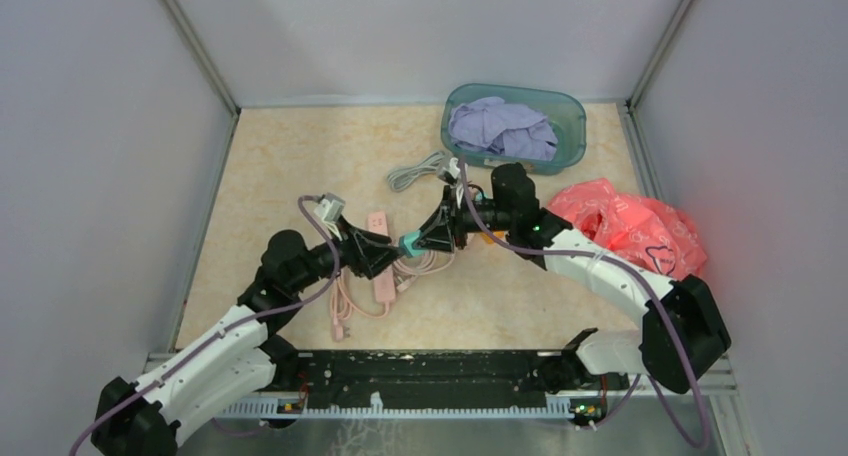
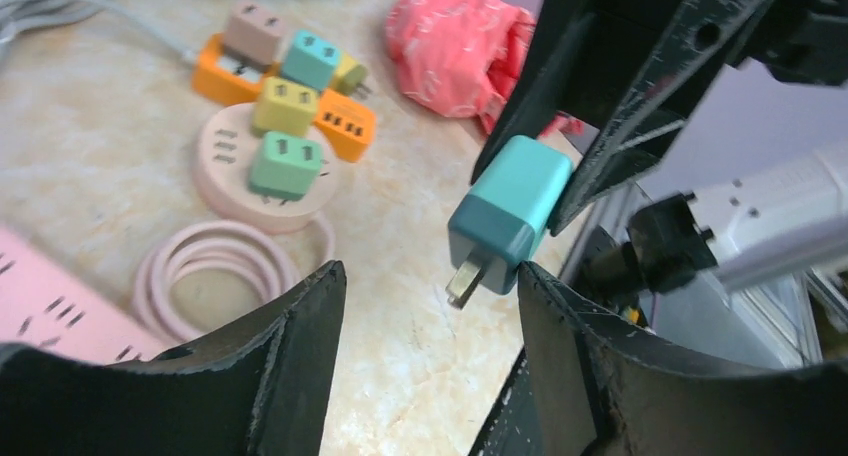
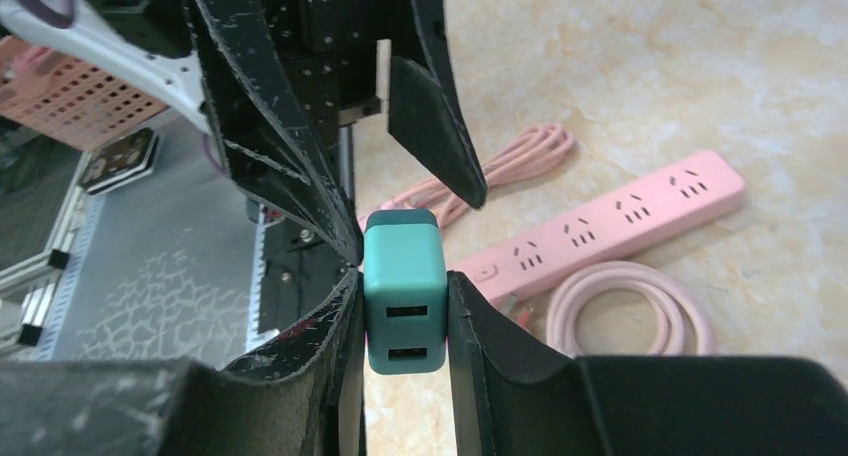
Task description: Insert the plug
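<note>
My right gripper (image 1: 418, 244) (image 3: 405, 296) is shut on a teal USB charger plug (image 1: 409, 245) (image 3: 403, 288) (image 2: 508, 208), held above the table with its metal prongs pointing toward my left gripper. My left gripper (image 1: 385, 253) (image 2: 430, 276) is open, its fingers either side of the plug's prong end; the right finger (image 2: 560, 326) is at the plug's corner. A pink power strip (image 1: 381, 258) (image 3: 610, 226) (image 2: 50, 311) with its coiled pink cord (image 3: 630, 311) (image 2: 215, 266) lies on the table below.
A round pink socket hub (image 2: 265, 161) with several coloured adapters and an orange strip (image 2: 345, 121) lies nearby. A red plastic bag (image 1: 635, 226) (image 2: 460, 46) is at right, a teal bin (image 1: 514, 124) with purple cloth at the back, and a grey cable (image 1: 420, 168).
</note>
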`<state>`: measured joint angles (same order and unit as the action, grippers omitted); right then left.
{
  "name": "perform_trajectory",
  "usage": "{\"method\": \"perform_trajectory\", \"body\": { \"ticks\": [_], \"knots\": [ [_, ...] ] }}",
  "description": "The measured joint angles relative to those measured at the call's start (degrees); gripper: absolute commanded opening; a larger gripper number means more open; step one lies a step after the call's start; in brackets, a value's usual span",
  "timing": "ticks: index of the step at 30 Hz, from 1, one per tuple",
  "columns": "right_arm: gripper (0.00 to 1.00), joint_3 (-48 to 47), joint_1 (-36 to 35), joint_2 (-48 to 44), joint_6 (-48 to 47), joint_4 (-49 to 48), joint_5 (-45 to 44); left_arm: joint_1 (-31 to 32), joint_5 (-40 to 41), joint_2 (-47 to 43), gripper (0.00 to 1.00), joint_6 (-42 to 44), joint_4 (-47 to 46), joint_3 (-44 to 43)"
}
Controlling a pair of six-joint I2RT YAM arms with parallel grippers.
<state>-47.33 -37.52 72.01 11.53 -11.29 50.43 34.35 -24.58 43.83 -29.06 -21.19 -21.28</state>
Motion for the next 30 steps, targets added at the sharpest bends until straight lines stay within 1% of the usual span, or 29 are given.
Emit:
{"method": "perform_trajectory", "body": {
  "ticks": [4,8,13,23,30],
  "knots": [
    [0.0,-2.23,-0.33,1.42,-1.01,4.72,-5.25,0.0,9.66,-2.89,0.71,-2.19,7.19,0.0],
    [0.0,-4.63,-1.49,3.21,-1.4,10.16,-10.93,-0.07,18.6,-2.73,0.72,-5.49,14.67,0.0],
    [0.0,-9.55,-3.52,6.69,-1.9,16.52,-17.46,-0.07,24.13,1.29,0.71,-9.44,20.9,-0.02],
    [0.0,-17.35,-6.29,14.38,-2.29,27.28,-28.61,-0.07,25.83,8.04,0.66,-12.96,23.04,0.04],
    [0.0,-24.92,-7.89,20.31,-0.72,33.22,-36.3,-0.07,23.96,13.35,0.56,-14.56,23.45,0.13]
  ]
}}
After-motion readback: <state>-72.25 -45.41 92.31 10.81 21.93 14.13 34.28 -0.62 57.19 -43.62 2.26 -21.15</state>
